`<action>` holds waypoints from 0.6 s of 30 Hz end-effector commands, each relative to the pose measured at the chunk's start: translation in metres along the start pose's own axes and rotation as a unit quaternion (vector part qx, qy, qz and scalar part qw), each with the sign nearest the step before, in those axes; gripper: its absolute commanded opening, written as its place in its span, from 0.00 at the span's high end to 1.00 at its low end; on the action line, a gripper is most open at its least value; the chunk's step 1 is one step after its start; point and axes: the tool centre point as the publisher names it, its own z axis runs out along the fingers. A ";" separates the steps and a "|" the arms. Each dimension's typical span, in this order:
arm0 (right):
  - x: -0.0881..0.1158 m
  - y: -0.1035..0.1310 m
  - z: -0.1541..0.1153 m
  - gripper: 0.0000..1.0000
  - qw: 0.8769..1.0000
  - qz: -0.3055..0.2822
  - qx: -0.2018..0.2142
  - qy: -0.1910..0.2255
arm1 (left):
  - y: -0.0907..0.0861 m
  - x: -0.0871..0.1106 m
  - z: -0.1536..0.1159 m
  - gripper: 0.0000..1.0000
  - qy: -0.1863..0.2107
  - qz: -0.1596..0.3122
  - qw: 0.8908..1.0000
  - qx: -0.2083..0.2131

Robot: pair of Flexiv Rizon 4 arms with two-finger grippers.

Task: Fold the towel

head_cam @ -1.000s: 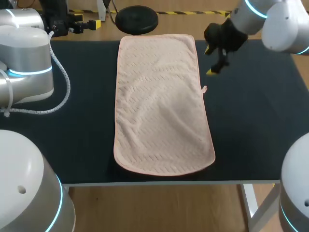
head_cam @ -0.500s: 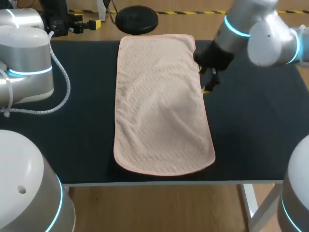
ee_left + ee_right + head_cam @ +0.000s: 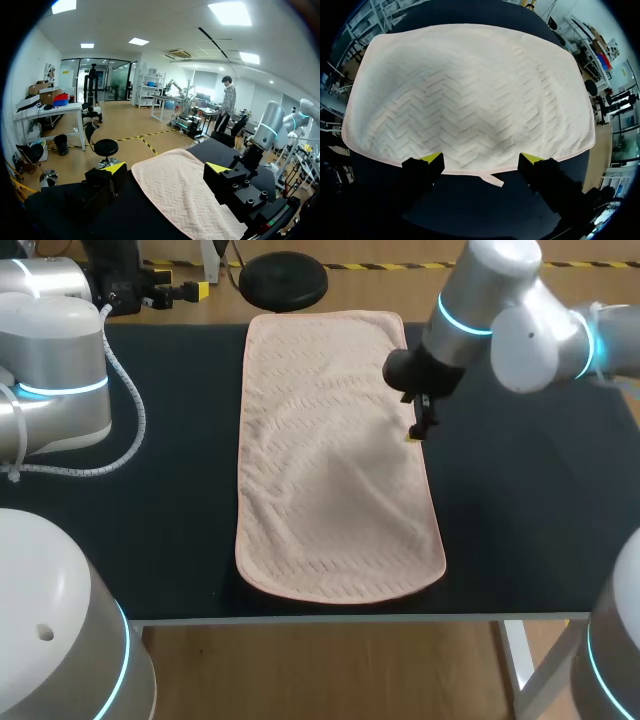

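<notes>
Though hidden overhead, towel [image 3: 470, 95] loop [image 3: 495, 180] seemingly lies between right fingers [image 3: 431, 160].

In the head view, the right arm [image 3: 510, 330] hid a stretch of the edge of the towel [image 3: 330, 470] and most of the right pincer [image 3: 416, 428]; only one yellow fingertip [image 3: 411, 436] showed.

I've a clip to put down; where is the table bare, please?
Widest bare table: right of the towel, toward the front edge. Narrower strip: between towel and left arm. Crowded at the towel's right edge, under the right gripper.
</notes>
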 end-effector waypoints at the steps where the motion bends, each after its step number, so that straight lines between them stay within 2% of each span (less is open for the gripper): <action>1: -0.008 0.000 0.014 0.00 1.000 0.004 -0.010 0.006 | 0.000 0.000 0.000 0.00 0.000 0.000 1.000 0.000; 7: -0.012 -0.003 0.022 0.00 0.999 0.017 -0.028 0.019 | 0.000 0.000 0.000 0.00 0.000 0.000 1.000 0.000; 18: -0.014 -0.007 0.032 0.00 0.999 0.020 -0.022 0.027 | 0.000 0.000 0.000 0.00 0.000 0.000 1.000 0.000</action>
